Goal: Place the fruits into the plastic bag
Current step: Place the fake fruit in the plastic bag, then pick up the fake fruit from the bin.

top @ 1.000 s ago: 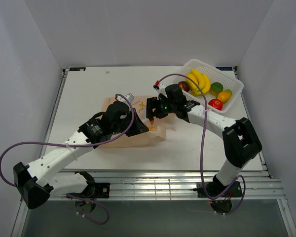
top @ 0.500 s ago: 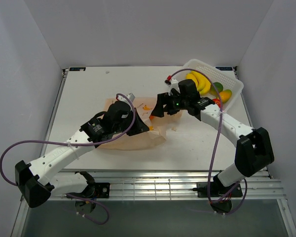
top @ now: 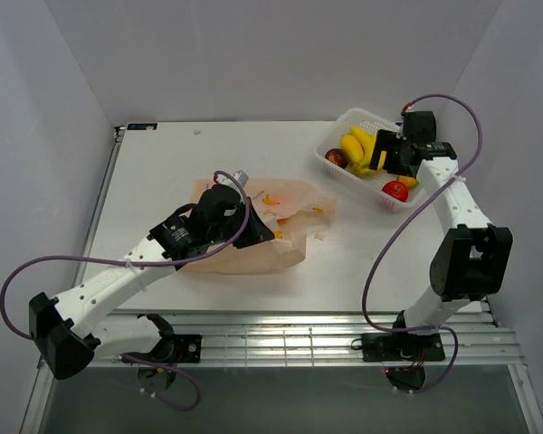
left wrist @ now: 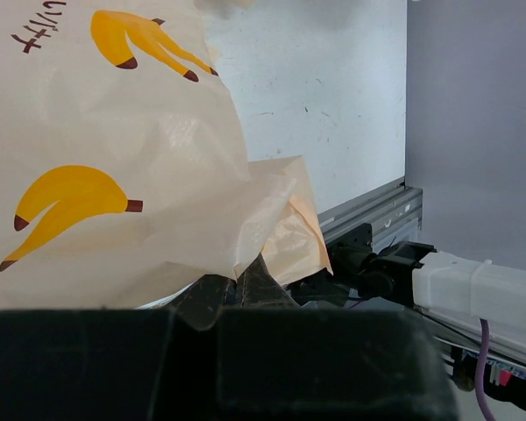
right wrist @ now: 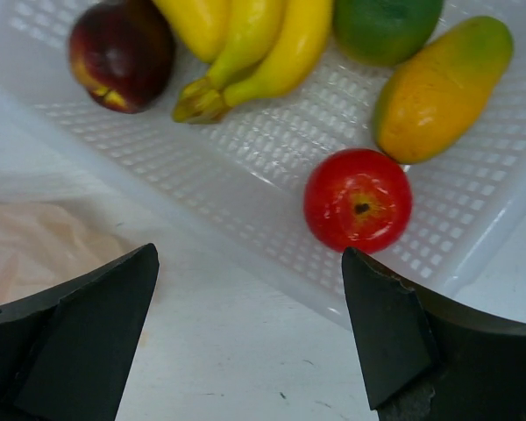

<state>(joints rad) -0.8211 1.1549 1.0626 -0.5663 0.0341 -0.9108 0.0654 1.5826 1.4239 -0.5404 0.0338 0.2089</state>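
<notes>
The peach plastic bag (top: 294, 201), printed with bananas, lies crumpled mid-table. My left gripper (top: 261, 233) is shut on a fold of the bag (left wrist: 158, 132), pinched between its jaws (left wrist: 237, 285). The fruits lie in the white basket (top: 330, 145): a banana bunch (top: 360, 145), a dark-red piece (top: 337, 158) and a red one (top: 395, 191). My right gripper (top: 380, 163) hovers open and empty over the basket's near wall (right wrist: 245, 254). Its view shows the red fruit (right wrist: 358, 199), a yellow-green one (right wrist: 438, 88), a green one (right wrist: 386, 22), the bananas (right wrist: 245, 44) and the dark-red piece (right wrist: 121, 53).
The white lattice basket stands at the table's far right corner, close to the right wall. Purple cables loop off both arms. Bare white tabletop (top: 163, 163) lies left and behind the bag. A metal rail (top: 299, 330) runs along the near edge.
My right gripper has left the bag's mouth and swung right and away to the basket. The bag's right edge now lies spread on the table. The left gripper has kept its hold.
</notes>
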